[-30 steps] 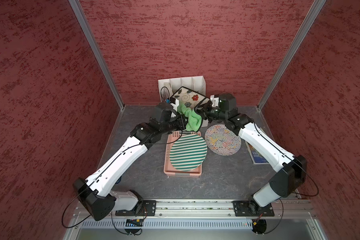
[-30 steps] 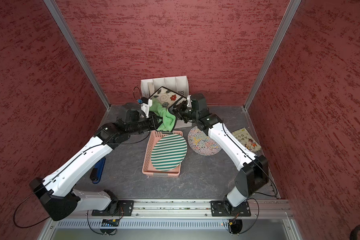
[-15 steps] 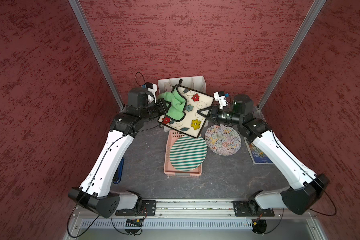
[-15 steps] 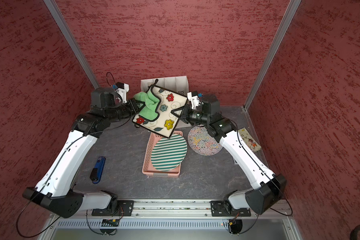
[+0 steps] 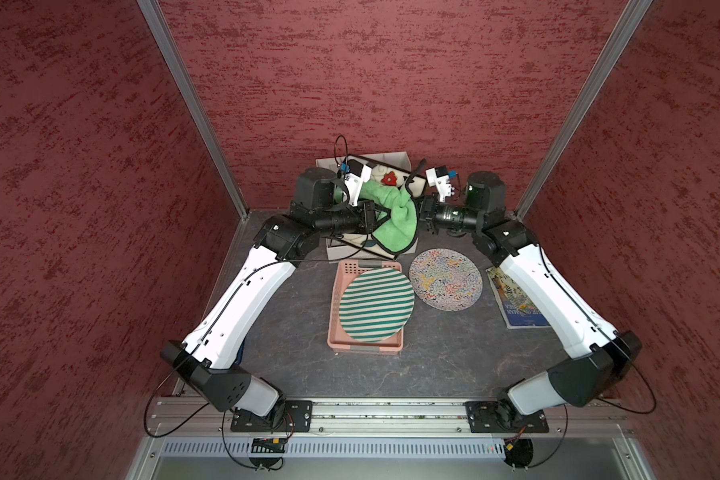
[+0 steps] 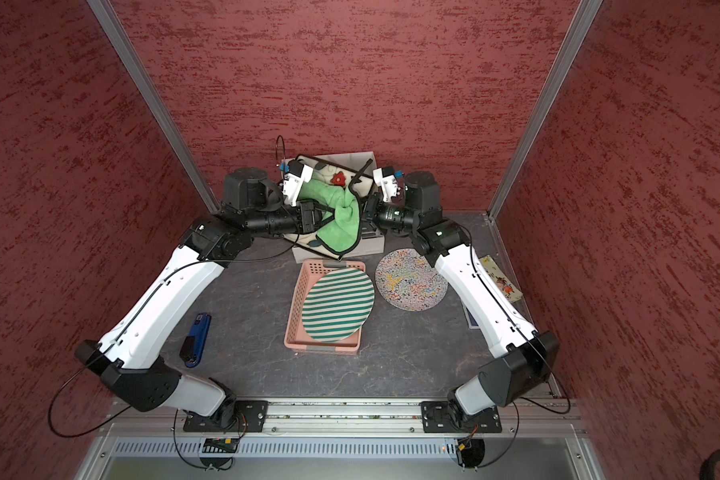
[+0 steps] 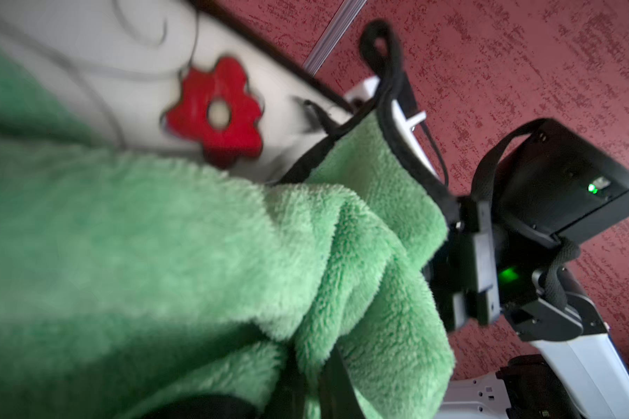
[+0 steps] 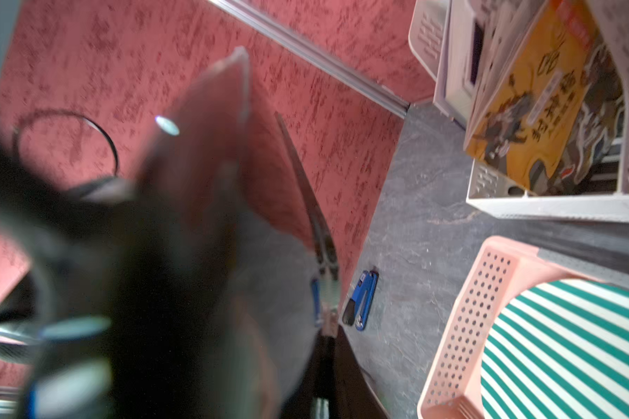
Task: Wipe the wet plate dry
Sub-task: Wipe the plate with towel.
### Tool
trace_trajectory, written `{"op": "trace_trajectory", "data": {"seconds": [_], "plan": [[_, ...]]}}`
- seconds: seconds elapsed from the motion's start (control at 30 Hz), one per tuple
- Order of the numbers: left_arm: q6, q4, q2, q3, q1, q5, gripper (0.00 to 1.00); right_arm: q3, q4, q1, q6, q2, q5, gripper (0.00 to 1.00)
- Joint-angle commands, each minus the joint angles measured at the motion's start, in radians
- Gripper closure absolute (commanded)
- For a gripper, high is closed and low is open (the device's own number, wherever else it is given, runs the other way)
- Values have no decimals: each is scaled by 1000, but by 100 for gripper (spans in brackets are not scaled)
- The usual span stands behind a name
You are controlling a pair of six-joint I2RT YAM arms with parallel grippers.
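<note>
Nearest us, we see a round green-striped plate [image 5: 377, 304] lying in a pink perforated plastic basket [image 5: 334, 309]. Farther back, our left gripper [image 5: 377, 216] is clamped on a fluffy green cloth [image 5: 395, 212] lying against the tilted square white flowered plate [image 5: 389, 178], and our right gripper [image 5: 420, 214] pinches that plate's edge.

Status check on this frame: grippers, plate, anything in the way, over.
Left gripper shut on green towel, towel against flowered plate. Right gripper shut on plate's edge, plate tilted, off the table. White rack close beneath.
</note>
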Motion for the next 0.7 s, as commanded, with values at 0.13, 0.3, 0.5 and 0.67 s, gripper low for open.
{"op": "trace_trajectory", "data": {"seconds": [0.13,0.3,0.5,0.67], "plan": [[-82,-131,-97,-117,163,-138,100,52,321,-85,69,-106,-53,100],[-65,-106,-31,55,207,-84,100,-92,186,8,-82,-174,-115,100],[-32,-40,96,210,105,76,100,-91,139,73,-141,-161,-98,100],[22,-114,170,265,6,30,100,68,171,65,-127,-75,-60,100]]}}
